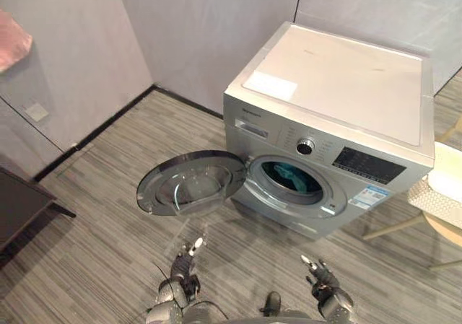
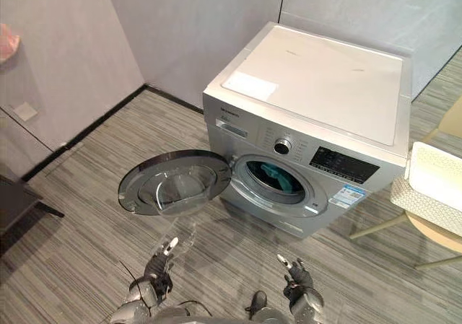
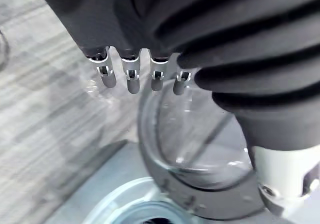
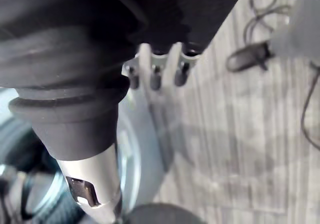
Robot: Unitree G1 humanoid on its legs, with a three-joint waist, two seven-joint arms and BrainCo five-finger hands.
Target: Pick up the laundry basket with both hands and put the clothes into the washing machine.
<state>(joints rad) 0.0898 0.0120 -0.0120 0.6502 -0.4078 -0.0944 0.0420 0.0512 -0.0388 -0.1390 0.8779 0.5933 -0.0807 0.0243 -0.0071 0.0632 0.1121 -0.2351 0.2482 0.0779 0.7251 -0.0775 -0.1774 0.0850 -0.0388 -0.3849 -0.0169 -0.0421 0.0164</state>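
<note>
L hand (image 1: 182,266) & R hand (image 1: 322,279) w/ fingers relaxed, empty; washing machine (image 1: 339,79) door (image 1: 191,183) open, teal clothes (image 1: 292,177) inside.

Both my head cameras look steeply down on the silver front-loading washing machine (image 1: 339,122) and share its open round glass door (image 1: 191,183). My wrist cameras sit very close. One looks along my left hand (image 3: 131,80) at that door, the other along my right hand (image 4: 146,64) beside the machine.

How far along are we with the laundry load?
Looks nearly done: teal clothes lie in the washing machine drum, door open. Left hand and right hand hang open, empty. The white basket sits at the right; its contents are hidden, so check it.
</note>
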